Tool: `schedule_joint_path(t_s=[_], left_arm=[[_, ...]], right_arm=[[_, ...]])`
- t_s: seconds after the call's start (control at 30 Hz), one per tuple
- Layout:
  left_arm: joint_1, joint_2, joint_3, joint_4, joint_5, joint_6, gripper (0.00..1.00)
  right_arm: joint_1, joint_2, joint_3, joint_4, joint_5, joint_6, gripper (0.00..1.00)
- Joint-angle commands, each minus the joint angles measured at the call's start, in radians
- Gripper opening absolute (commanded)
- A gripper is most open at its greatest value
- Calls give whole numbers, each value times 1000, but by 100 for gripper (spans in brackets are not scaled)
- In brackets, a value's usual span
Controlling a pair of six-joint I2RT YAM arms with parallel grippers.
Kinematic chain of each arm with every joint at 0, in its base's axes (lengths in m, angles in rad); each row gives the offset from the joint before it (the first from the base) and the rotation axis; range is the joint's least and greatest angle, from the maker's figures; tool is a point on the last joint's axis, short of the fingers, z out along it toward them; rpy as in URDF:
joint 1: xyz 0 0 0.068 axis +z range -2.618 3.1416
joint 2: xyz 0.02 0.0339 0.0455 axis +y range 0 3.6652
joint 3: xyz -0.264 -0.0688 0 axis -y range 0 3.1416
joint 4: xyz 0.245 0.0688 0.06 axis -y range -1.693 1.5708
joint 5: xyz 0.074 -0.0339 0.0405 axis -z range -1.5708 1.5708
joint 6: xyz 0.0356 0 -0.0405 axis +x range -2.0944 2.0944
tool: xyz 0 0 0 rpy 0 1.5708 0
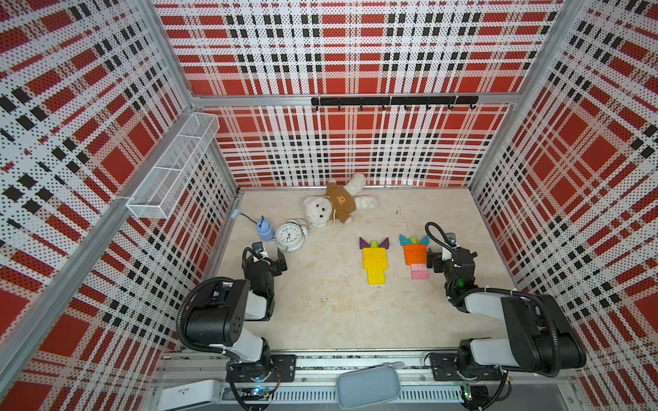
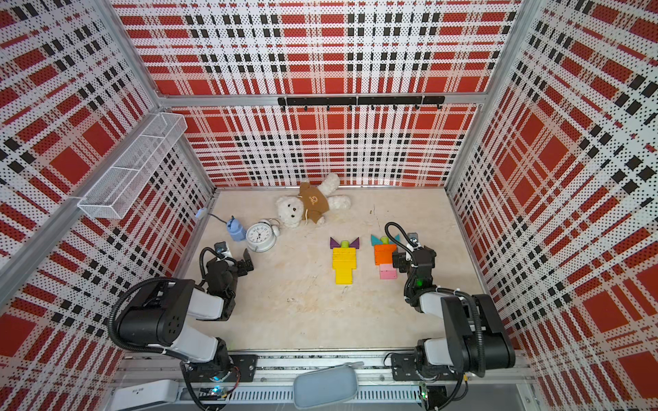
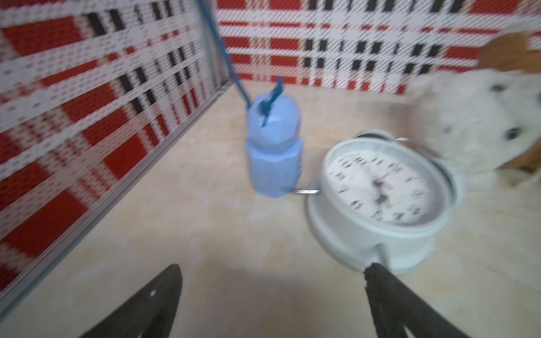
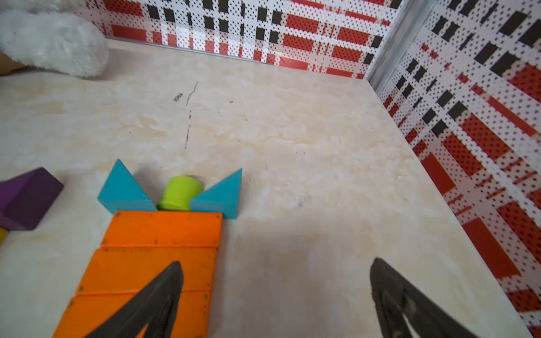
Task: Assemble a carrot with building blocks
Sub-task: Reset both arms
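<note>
Table (image 1: 320, 313): two flat carrots lie right of centre, side by side, apart. Yellow carrot (image 1: 374, 261) looks complete. Orange carrot (image 1: 415, 254) ends in pink blocks (image 1: 419, 272); judged done or nearly so. R gripper (image 4: 275, 262): spread, empty, one finger over the orange; you have open room toward the right wall (image 4: 468, 131). L gripper (image 3: 273, 266): spread, empty, one tip just beside the clock (image 3: 383, 193).

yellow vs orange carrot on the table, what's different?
The yellow carrot has an all-yellow body; the orange carrot is orange with a pink tip. Yellow carrot's triangles are purple, orange carrot's teal. The open right gripper is at the orange carrot; the yellow carrot stands clear. Both lie flat with a lime-green cylinder stem.
</note>
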State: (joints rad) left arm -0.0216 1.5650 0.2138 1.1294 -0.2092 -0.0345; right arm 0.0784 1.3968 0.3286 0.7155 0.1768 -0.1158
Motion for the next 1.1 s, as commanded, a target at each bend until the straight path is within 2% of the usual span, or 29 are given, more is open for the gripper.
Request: schedule_joint_path(t_s=[0.0,0.1,0.13,0.2,0.27,0.33,0.43,0.77,0.87,1.07], left_arm=[[-1,33,35,124,101,24,99],[25,20,58,62,133,-1,100],[30,21,71,40,160,2,99],[34,10,110,-48,197,7,100],[25,12,128,-76,187,16,99],[19,12,136,-90,166,18,100],[8,9,145,-111,136,24,99],[1,11,158,-133,152,36,99],[-38,11,191,-195,92,69,99],[-23,9,185,-189,121,58,99]], right_arm=[[-7,46,14,175,-47,33,100],[-8,196,-25,387,-59,22,99],[-9,232,-29,480,-26,20,100],[-14,168,-1,310,2,64,100],[-16,208,31,320,-5,46,100],[-16,180,63,200,-14,53,100],[-31,191,69,213,-36,58,99],[-31,194,64,226,-36,55,100],[-31,194,64,226,-37,56,100],[-31,194,64,229,-36,56,100]])
